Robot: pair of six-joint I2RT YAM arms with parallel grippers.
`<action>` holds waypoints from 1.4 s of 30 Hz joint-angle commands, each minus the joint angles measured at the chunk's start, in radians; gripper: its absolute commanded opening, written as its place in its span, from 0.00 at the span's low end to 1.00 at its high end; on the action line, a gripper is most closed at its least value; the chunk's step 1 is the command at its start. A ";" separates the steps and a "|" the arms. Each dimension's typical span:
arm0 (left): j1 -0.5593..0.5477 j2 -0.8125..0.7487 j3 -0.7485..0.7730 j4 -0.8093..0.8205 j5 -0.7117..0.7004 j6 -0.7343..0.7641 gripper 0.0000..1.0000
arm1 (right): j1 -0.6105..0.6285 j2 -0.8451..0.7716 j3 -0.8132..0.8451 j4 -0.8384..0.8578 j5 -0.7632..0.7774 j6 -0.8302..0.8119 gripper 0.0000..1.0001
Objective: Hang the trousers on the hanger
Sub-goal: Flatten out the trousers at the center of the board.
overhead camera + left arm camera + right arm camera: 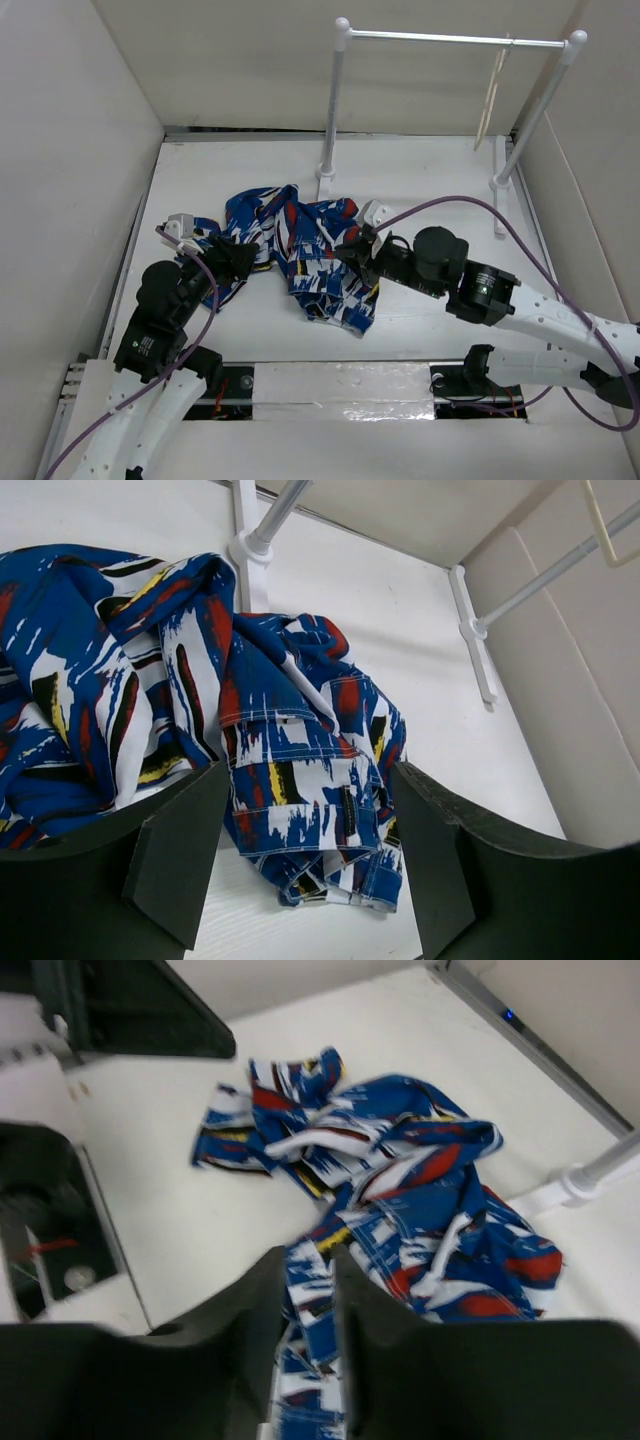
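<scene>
The trousers (300, 250) lie crumpled mid-table (430, 190), w/ the R gripper (308, 1290) pinched tight on a fold at their R side, the L gripper (243, 256) partly open at their L edge, & the hanger (490, 100) dangling off the rack (450, 39) at the back, well apart.

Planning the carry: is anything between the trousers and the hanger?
Nothing visible. Bare table lies between the trousers and the hanger, which hangs from the rail close to one post.
</scene>
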 commanded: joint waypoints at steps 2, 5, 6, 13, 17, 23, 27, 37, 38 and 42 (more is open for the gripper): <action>0.008 0.006 -0.009 0.036 0.009 0.003 0.63 | -0.006 0.028 -0.015 0.124 -0.058 0.017 0.00; 0.008 0.015 -0.013 0.036 -0.008 -0.002 0.58 | 0.038 0.124 0.065 0.034 -0.043 -0.027 0.00; 0.008 0.015 -0.013 0.033 -0.014 -0.003 0.55 | 0.038 0.146 0.065 0.028 -0.010 -0.038 0.00; 0.008 0.046 0.002 -0.019 -0.143 -0.045 0.07 | 0.127 0.365 0.150 -0.020 0.178 -0.093 0.00; 0.008 0.046 0.008 -0.042 -0.200 -0.075 0.13 | 0.127 0.465 0.166 0.001 0.158 -0.110 0.32; 0.017 0.069 0.014 -0.068 -0.249 -0.100 0.56 | 0.147 0.701 0.278 -0.041 0.170 -0.145 0.53; 0.017 0.074 0.017 -0.080 -0.277 -0.115 0.60 | 0.166 0.835 0.357 -0.095 0.248 -0.150 0.57; 0.017 0.069 0.020 -0.096 -0.312 -0.138 0.59 | 0.176 0.978 0.361 -0.025 0.479 -0.197 0.63; 0.017 0.071 0.020 -0.097 -0.312 -0.137 0.59 | 0.176 0.994 0.357 -0.023 0.492 -0.199 0.63; 0.037 0.074 0.020 -0.094 -0.307 -0.138 0.60 | 0.176 1.001 0.311 0.015 0.577 -0.171 0.56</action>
